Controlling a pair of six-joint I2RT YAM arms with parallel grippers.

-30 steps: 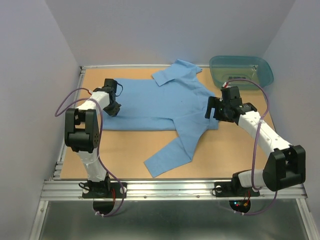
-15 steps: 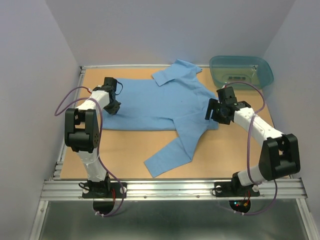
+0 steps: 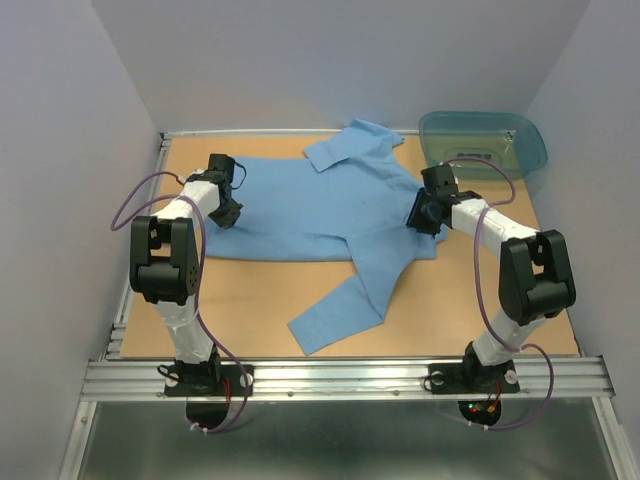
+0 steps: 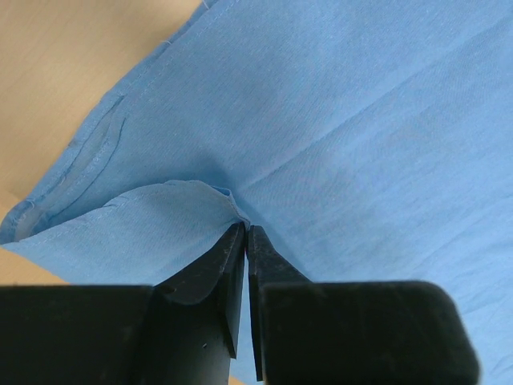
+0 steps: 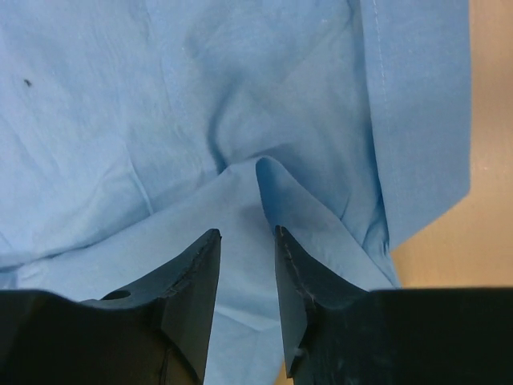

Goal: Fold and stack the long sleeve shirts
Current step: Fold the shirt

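Observation:
One light blue long sleeve shirt (image 3: pixel 330 205) lies spread on the tan table (image 3: pixel 450 300), collar end at the right, one sleeve (image 3: pixel 340 312) trailing toward the front. My left gripper (image 3: pixel 230 213) sits at the shirt's left edge. In the left wrist view it (image 4: pixel 246 228) is shut on a raised pinch of the shirt's cloth (image 4: pixel 361 120). My right gripper (image 3: pixel 420 218) is down on the shirt's right side. In the right wrist view its jaws (image 5: pixel 244 233) stand narrowly apart, with a ridge of the blue cloth (image 5: pixel 160 104) rising between the tips.
A translucent teal tub (image 3: pixel 483 140) stands at the back right corner, just behind the right arm. Grey walls close in the table on the left, back and right. A metal rail (image 3: pixel 350 378) runs along the near edge.
The right arm has swung left and back onto the shirt's right side, and its jaws have narrowed around a fold. The left gripper has stayed put, shut on the cloth.

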